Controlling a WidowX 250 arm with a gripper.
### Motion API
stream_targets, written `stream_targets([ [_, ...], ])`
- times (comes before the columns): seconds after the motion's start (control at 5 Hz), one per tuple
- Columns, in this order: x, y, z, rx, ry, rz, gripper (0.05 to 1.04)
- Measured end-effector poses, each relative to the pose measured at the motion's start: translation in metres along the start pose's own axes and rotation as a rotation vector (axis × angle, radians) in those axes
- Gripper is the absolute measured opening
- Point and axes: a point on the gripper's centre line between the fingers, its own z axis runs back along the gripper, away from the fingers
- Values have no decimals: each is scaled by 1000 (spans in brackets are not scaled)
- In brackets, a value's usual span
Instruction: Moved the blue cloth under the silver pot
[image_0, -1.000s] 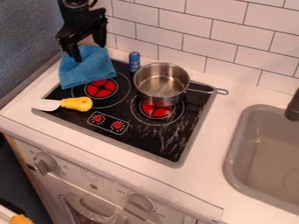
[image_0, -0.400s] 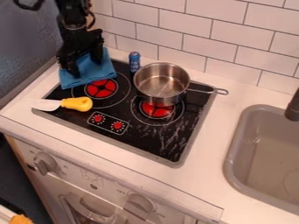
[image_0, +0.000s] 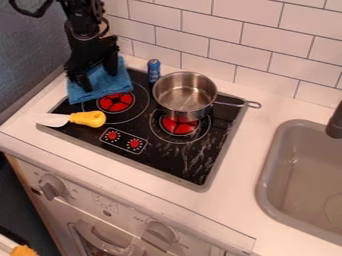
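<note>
My gripper (image_0: 99, 80) hangs low over the blue cloth (image_0: 105, 90) at the upper left, its two fingers apart and down at the cloth. The cloth lies flat over the back left corner of the stove, reaching to the left burner. The silver pot (image_0: 184, 95) stands upright behind and partly over the right burner, its handle pointing right. Part of the cloth is hidden behind the gripper.
A blue can (image_0: 153, 71) stands between cloth and pot at the stove's back edge. A knife with a yellow handle (image_0: 87, 118) lies across the stove's left front. The sink (image_0: 268, 172) is at the right, and a tiled wall (image_0: 227, 35) runs behind.
The gripper has come down from above onto the cloth, with only a slight further drop since the second frame. Pot, can and knife have stayed put.
</note>
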Motion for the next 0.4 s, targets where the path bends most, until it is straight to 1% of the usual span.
stream_targets([
  [0.4, -22, 6, 6, 5, 16, -8, 1001],
])
